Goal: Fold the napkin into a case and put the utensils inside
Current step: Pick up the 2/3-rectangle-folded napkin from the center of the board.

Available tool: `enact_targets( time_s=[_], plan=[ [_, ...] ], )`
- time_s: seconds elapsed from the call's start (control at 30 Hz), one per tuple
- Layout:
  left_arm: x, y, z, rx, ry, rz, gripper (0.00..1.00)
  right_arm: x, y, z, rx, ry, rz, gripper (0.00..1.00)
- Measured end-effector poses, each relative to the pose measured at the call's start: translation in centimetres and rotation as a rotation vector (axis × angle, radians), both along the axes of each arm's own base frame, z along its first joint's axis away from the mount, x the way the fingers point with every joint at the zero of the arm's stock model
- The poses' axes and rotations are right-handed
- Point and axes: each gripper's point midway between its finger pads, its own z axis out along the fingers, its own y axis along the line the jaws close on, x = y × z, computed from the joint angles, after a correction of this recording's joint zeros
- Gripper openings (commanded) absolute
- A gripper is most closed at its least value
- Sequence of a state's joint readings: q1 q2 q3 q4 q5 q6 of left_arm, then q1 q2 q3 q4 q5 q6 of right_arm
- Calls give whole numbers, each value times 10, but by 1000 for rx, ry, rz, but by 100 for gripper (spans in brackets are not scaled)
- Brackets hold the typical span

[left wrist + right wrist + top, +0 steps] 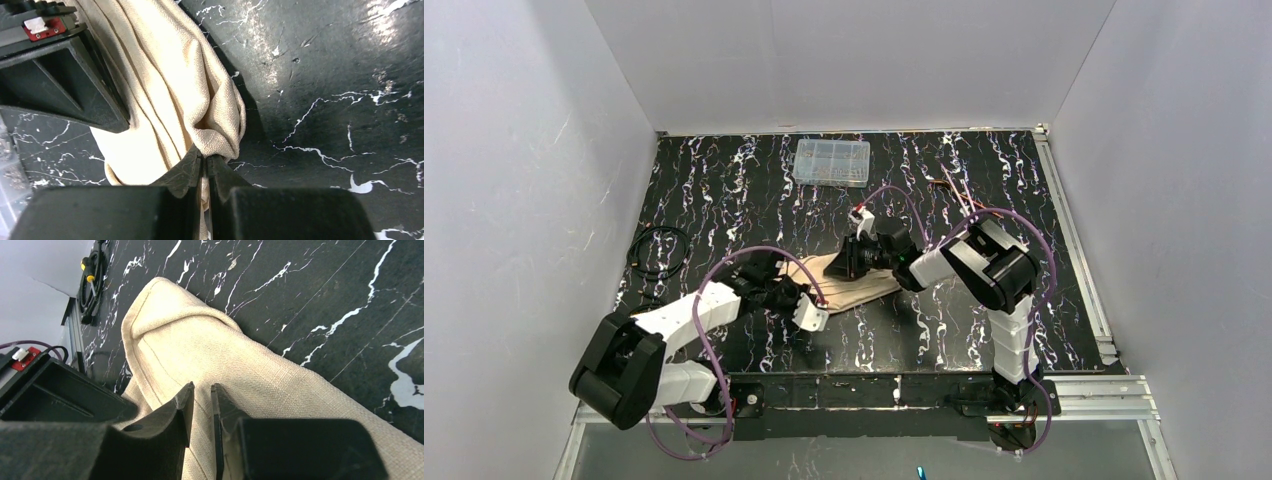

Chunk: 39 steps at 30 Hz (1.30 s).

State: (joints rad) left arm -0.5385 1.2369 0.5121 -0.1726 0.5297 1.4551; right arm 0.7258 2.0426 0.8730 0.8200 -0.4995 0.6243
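The beige napkin (pixel 861 284) lies bunched in the middle of the black marbled table, between my two grippers. My left gripper (pixel 810 303) is at its near-left end. In the left wrist view that gripper (pixel 206 159) is shut on a gathered fold of the napkin (pixel 165 95). My right gripper (pixel 848 262) sits over the cloth's far side. In the right wrist view its jaws (pixel 201 387) stand a narrow gap apart with the napkin (pixel 225 355) filling it, raised in a ridge. The copper utensils (pixel 952 192) lie at the back right, behind the right arm.
A clear plastic compartment box (pixel 832 162) stands at the back centre. A black coiled cable (pixel 659 250) lies by the left wall. Purple cables loop over both arms. White walls close in the table on three sides.
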Motion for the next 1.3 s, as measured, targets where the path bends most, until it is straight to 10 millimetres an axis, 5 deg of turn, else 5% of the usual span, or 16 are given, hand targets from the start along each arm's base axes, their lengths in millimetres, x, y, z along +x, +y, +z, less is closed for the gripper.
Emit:
enact_targets(
  time_s=[0.33,0.67,1.0,1.17,1.3],
  plan=[
    [-14,11,-5,69,234,85,0,-26,-17,10,27,-105,49,51],
    [-16,13,-4,71,361,148,0,-42,-30,49,31,-428,139,64],
    [-17,10,2,64,462,182,0,-90,-12,42,-25,-606,249,72],
    [-17,9,6,62,492,187,0,-104,-10,35,-45,-654,243,97],
    [-18,8,5,65,509,185,0,-108,-6,38,-42,-699,220,99]
  ],
)
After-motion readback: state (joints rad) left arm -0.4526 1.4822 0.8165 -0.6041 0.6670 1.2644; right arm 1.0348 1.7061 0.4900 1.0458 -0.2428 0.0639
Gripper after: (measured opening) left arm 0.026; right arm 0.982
